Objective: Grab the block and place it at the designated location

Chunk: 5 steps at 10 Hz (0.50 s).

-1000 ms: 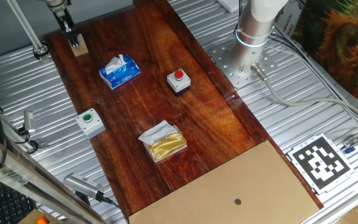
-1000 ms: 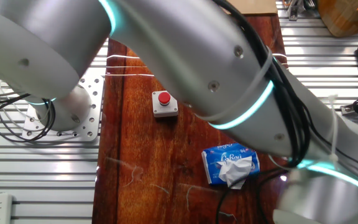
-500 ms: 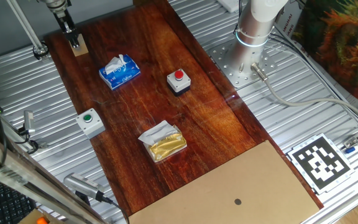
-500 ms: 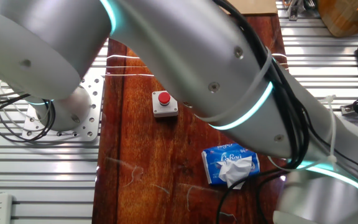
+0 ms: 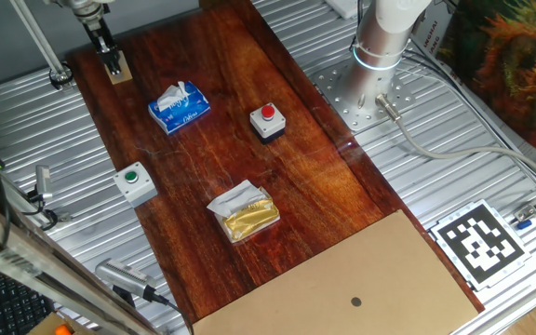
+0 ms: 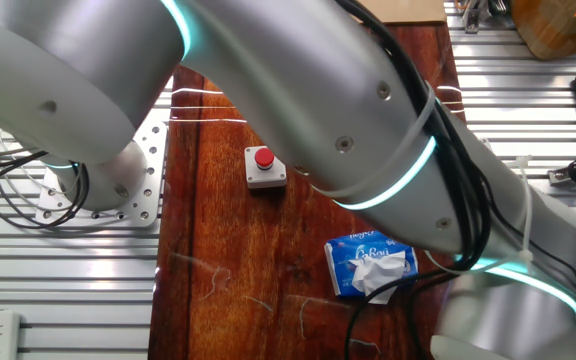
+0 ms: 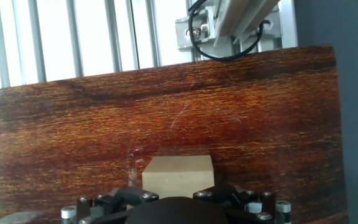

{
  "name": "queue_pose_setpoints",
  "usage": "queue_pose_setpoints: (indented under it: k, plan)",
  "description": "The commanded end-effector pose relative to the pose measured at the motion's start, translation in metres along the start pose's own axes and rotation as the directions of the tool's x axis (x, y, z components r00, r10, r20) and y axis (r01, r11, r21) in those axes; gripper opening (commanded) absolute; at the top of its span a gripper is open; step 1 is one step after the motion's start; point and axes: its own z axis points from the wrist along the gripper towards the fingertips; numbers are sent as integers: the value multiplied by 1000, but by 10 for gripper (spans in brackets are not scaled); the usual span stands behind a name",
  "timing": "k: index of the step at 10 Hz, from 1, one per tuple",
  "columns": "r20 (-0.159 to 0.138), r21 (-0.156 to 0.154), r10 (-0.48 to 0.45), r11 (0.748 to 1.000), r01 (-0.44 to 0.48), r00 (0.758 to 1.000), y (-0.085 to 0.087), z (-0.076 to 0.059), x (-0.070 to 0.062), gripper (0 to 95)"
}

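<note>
The block [image 5: 118,72], a small light-tan wooden cube, is at the far left corner of the dark red-brown board [image 5: 314,186]. My gripper [image 5: 113,63] comes down on it from above, fingers closed against its sides. In the hand view the block [image 7: 178,172] shows between my gripper's [image 7: 178,188] fingers, on the board. The designated location, a tan cardboard sheet [image 5: 324,279] with a dark dot at its centre, lies at the near end of the board. In the other fixed view my arm hides the gripper and the block.
On the board stand a blue tissue pack [image 5: 180,105], a red-button box [image 5: 267,121], a green-button box [image 5: 134,181] and a gold foil packet [image 5: 243,212]. The arm's base [image 5: 380,46] is at the back right. A black-and-white marker tag [image 5: 479,242] lies right of the cardboard.
The gripper has shifted very slightly down at the board's far corner. The arm's lower link has moved a little in the other fixed view.
</note>
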Motion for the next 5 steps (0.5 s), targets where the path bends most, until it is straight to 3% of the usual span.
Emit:
queue_pose_setpoints:
  k: [1,3,5]
  plan:
    - [-3,0,8,1000,-8,1000,-1,1,-1,760]
    - [-5,4,13,1000,-13,1000,-1,1,-1,380]
    - [-5,5,17,1000,-17,1000,-1,1,-1,380]
